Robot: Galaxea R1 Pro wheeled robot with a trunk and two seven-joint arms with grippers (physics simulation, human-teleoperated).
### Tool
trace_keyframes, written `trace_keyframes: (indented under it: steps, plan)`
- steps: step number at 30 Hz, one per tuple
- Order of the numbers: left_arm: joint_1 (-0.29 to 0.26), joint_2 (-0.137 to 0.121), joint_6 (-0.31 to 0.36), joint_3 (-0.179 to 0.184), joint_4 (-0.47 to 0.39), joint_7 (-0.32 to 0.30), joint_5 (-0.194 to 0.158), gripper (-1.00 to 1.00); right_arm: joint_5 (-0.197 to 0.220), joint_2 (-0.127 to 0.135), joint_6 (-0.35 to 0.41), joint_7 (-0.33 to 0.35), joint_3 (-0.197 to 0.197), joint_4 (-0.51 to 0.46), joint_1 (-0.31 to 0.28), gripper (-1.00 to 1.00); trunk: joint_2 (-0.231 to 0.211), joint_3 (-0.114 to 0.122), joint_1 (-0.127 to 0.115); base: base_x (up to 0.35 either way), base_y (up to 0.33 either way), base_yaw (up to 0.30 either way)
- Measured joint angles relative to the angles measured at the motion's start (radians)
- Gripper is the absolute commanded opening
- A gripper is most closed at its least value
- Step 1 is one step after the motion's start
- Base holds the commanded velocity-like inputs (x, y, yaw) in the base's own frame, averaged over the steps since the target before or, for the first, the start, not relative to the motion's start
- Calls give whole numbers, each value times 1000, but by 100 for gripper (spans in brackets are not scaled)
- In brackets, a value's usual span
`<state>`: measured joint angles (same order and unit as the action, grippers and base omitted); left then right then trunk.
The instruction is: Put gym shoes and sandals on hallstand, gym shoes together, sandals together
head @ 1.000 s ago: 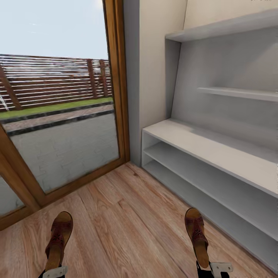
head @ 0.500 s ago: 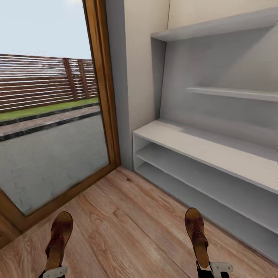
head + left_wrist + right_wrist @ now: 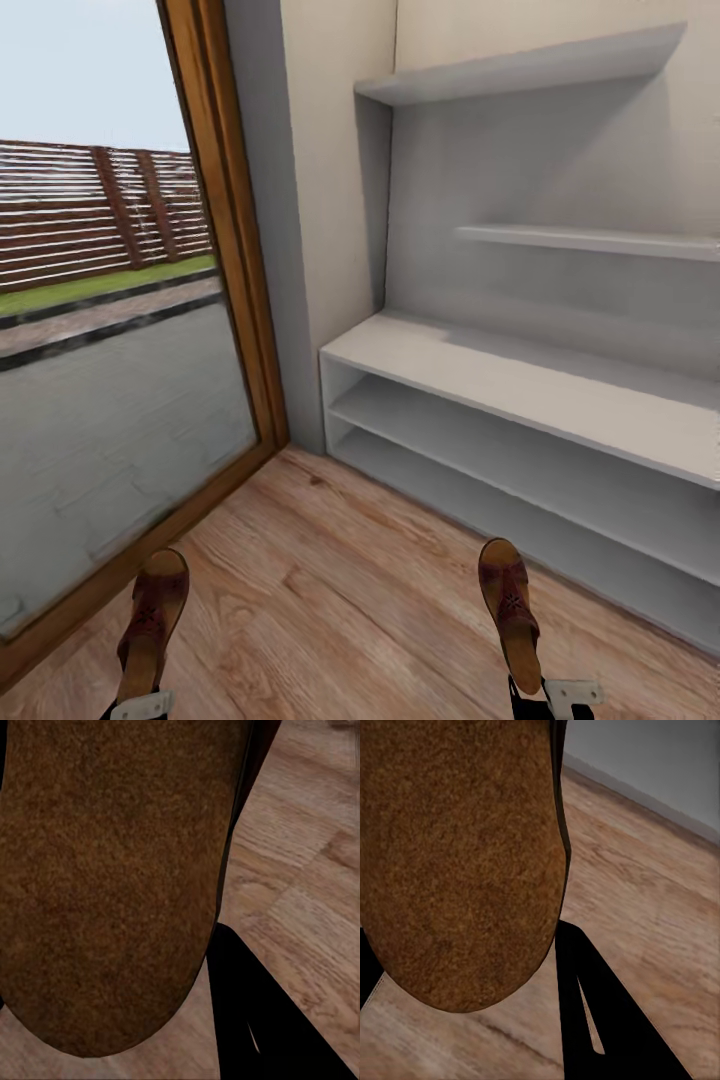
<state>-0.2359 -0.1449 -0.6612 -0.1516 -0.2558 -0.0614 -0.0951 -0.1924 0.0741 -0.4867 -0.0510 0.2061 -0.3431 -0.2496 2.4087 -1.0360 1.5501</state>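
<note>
Sandals both up off the floor [image 3: 330,590], one per gripper, toes pointing forward. Left gripper [image 3: 140,706] at the bottom edge of the head view is clamped on the heel end of the left sandal [image 3: 150,625]; right gripper [image 3: 555,697] is clamped on the heel of the right sandal [image 3: 508,610]. Only the white and black ends of each gripper are in frame there. Wrist views: tan underside of the left sandal [image 3: 105,885] with wood planks past it and a dark finger [image 3: 262,1020] beside the sole; same for the right sandal [image 3: 457,862], its dark finger [image 3: 600,1012] alongside, floor and a grey strip beyond. Rack [image 3: 520,385] stands ahead and to the right against the wall, flat top and both open tiers bare, two wall shelves stepped above. Right sandal is near the rack's lower tier but apart from it. Glass door [image 3: 100,420] with wooden frame is on the left, fence and grass outside
</note>
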Motion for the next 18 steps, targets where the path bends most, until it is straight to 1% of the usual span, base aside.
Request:
trace_keyframes:
  steps: [3,9,12,18]
  plan:
    - [0,0,0,0,0,0,0,-100,0,0,0,0,0,0,0,-100,0,0,0,87,278,-288]
    - [0,0,0,0,1,-1,0,-100,0,0,0,0,0,0,0,-100,0,0,0,18,262,-288]
    - [0,0,0,0,2,-1,0,-100,0,0,0,0,0,0,0,-100,0,0,0,3,118,-288]
    - [0,0,0,0,2,-1,1,-100,0,0,0,0,0,0,0,-100,0,0,0,1,23,-288]
